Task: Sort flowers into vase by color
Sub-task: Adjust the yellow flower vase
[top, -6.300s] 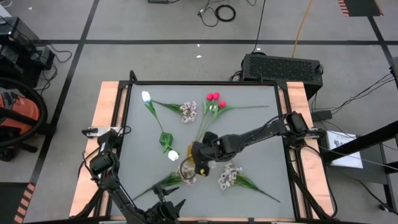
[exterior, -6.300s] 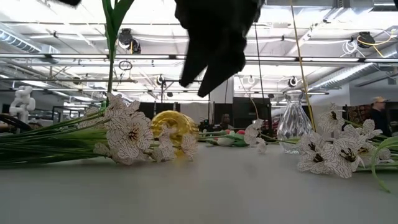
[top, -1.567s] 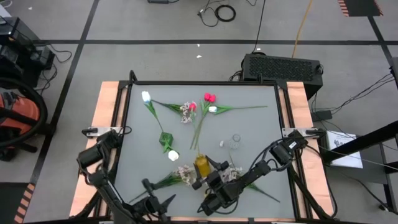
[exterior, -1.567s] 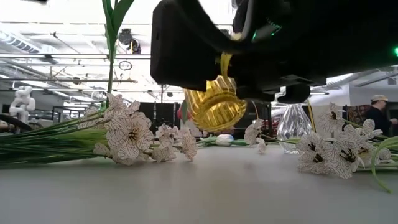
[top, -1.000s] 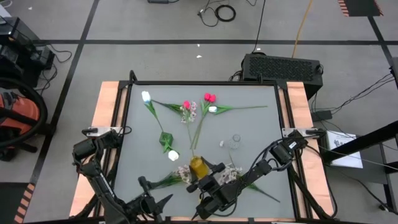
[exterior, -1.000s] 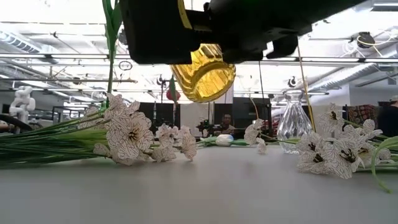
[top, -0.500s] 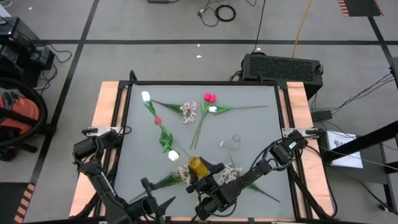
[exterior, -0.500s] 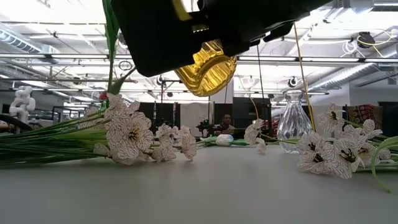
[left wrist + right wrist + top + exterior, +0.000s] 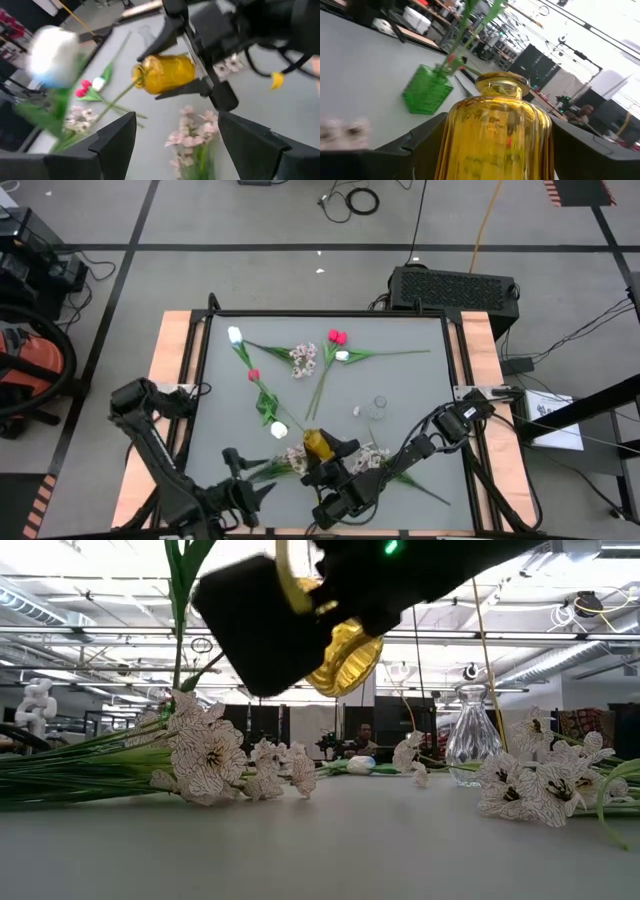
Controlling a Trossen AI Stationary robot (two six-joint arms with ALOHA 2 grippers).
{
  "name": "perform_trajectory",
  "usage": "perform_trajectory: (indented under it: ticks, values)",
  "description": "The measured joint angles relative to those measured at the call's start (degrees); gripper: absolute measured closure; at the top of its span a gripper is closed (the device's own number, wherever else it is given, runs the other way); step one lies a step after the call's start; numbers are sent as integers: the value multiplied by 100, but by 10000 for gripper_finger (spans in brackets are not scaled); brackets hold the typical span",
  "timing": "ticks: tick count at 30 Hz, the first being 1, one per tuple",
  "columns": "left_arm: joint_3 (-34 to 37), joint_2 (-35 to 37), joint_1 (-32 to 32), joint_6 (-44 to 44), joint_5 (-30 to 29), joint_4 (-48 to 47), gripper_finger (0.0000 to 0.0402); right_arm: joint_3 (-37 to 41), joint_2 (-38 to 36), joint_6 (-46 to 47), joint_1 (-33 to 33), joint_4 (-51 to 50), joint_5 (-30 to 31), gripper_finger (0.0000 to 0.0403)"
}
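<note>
Right gripper [image 9: 322, 460] holds the yellow glass vase [image 9: 316, 444] between its fingers, clear of the tabletop [image 9: 410, 380] as the low view shows, with the vase [image 9: 345, 655] tilted and hanging above the blossoms. Left gripper [image 9: 247, 480] sits just beside the yellow vase on the near-left side, its fingers spread wide with nothing between them; its wrist view looks past them at the vase [image 9: 165, 74] lying sideways in the other arm's grip. Flowers are scattered around the yellow vase: a white tulip [image 9: 279, 429] upright in the green vase just beside it, pale blossom sprays [image 9: 295, 461] and [image 9: 372, 452] touching or nearly touching its either side, a small pink-red tulip [image 9: 254, 374] with its stem in the yellow vase's mouth, and a second white tulip [image 9: 235, 334] farther away, a pink-red tulip pair [image 9: 336, 337] well beyond. A clear glass vase [image 9: 378, 408] stands near the yellow one; a green vase [image 9: 426, 89] holding stems shows in the right wrist view.
</note>
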State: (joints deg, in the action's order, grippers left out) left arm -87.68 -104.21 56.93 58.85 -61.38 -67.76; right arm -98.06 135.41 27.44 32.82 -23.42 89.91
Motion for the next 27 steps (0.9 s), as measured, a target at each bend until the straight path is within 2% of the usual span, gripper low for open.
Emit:
perform_trajectory:
  ticks: [4, 8, 11, 15, 23, 27]
  values:
    - [0, 249, 170, 947, -226, -881, 117, 0, 0, 128, -248, -84, -62, 112]
    - [0, 330, 223, 1670, -302, -1486, 117, 0, 0, 158, -505, -237, -462, 112]
    - [0, 326, 176, 1716, -317, -1688, 117, 0, 0, 80, -717, -435, -896, 112]
    - [0, 326, 37, 1718, -329, -1976, 117, 1, -28, -616, -973, -783, -1688, 112]
    - [0, 330, -104, 1687, -236, -2207, 117, -2, -599, -2287, -1181, -1922, -1866, 112]
    - [0, 382, -133, 1626, -77, -2215, 117, -11, -899, -2849, -1386, -2986, -2492, 112]
